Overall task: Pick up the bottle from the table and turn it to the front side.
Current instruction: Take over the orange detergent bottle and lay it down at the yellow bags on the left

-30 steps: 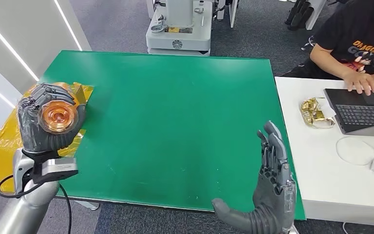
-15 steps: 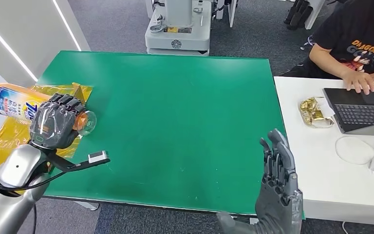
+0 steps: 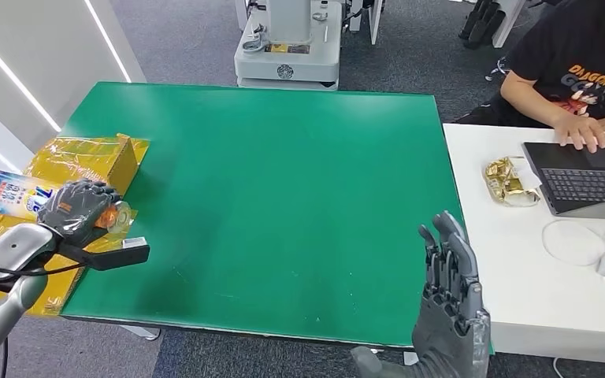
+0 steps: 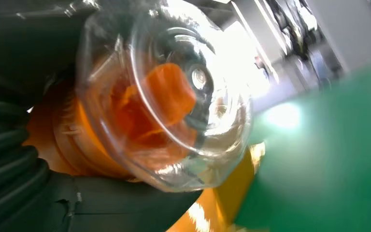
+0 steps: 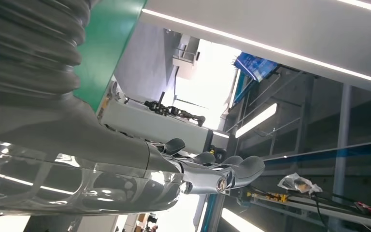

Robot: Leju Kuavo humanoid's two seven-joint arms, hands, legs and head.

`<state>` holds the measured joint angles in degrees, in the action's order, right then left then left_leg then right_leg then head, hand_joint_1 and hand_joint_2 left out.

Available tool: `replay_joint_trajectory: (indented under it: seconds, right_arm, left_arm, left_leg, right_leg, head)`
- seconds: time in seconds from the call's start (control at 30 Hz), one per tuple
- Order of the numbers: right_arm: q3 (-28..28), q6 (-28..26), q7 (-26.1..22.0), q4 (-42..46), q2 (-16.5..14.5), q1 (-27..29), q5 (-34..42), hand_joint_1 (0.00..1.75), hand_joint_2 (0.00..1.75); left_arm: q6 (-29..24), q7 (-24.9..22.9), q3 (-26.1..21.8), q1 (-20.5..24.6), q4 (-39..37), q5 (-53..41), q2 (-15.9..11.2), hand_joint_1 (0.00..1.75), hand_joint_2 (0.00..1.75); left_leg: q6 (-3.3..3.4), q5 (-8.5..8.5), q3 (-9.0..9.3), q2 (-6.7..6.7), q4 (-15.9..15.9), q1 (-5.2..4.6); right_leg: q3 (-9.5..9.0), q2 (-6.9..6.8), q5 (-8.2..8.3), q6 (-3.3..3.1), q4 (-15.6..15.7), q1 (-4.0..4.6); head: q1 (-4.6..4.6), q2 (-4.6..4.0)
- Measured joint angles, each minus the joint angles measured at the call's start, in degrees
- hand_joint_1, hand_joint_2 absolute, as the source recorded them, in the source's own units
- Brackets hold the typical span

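Orange bottle (image 3: 6,191) partly hidden inside left robot hand (image 3: 79,211).

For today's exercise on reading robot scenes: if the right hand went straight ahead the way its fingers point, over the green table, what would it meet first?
The way looks free. The right hand points up and away over bare green table; depth is unclear.

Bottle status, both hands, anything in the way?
Left hand grips the bottle, held sideways over the table's left edge. Right hand open, empty. Yellow box beside the bottle.
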<state>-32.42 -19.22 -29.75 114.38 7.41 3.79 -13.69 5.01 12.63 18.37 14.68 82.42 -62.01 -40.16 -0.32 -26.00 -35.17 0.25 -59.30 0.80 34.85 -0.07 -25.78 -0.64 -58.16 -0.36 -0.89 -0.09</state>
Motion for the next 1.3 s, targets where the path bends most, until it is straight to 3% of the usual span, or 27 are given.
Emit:
replay_joint_trajectory:
  seconds: [0.13,0.33,0.7,1.0,1.3]
  right_arm:
    - [0.08,0.79,-0.34,-0.16,-0.03,-0.05,0.41,0.00,1.75]
    - [0.33,1.86,-0.31,-0.37,-0.30,-0.19,0.46,0.00,1.75]
    - [0.56,1.90,-0.33,-1.41,-0.74,-1.29,0.92,0.00,1.75]
    - [0.94,0.99,-0.72,-1.89,-0.81,-1.37,1.27,0.00,1.75]
    - [0.95,0.27,-1.04,-2.24,-0.81,-1.43,1.61,0.00,1.75]
  left_arm:
    - [3.99,4.43,3.36,3.74,-6.32,1.45,-1.45,1.75,1.75]
    - [4.60,7.54,10.26,11.55,-15.76,0.74,-0.90,1.75,1.75]
    - [2.28,9.60,19.75,20.59,-26.88,-2.11,3.99,1.75,1.75]
    - [2.74,9.63,23.10,22.47,-33.60,-1.35,7.62,1.75,1.75]
    - [5.63,8.98,23.58,22.83,-38.42,0.89,9.26,1.75,1.75]
  left_leg:
    - [-0.01,0.01,0.00,-0.01,0.00,0.00]
    - [-0.02,0.02,0.00,-0.02,0.00,0.00]
    - [-0.02,0.02,0.00,-0.01,-0.03,-0.02]
    - [-0.02,0.02,0.00,0.03,-0.03,0.00]
    - [-0.02,0.02,0.00,0.02,-0.02,0.00]
  right_leg:
    - [0.02,-0.02,0.01,-0.01,0.00,0.00]
    - [0.00,-0.03,0.03,-0.04,-0.02,0.00]
    - [0.00,-0.01,0.05,-0.04,-0.01,-0.01]
    - [0.02,0.02,0.05,-0.05,-0.02,0.00]
    - [0.01,0.02,0.05,-0.05,-0.02,0.00]
  head:
    - [0.01,0.00]
    - [0.01,0.00]
    - [0.01,0.00]
    - [0.01,0.00]
    - [0.01,0.00]
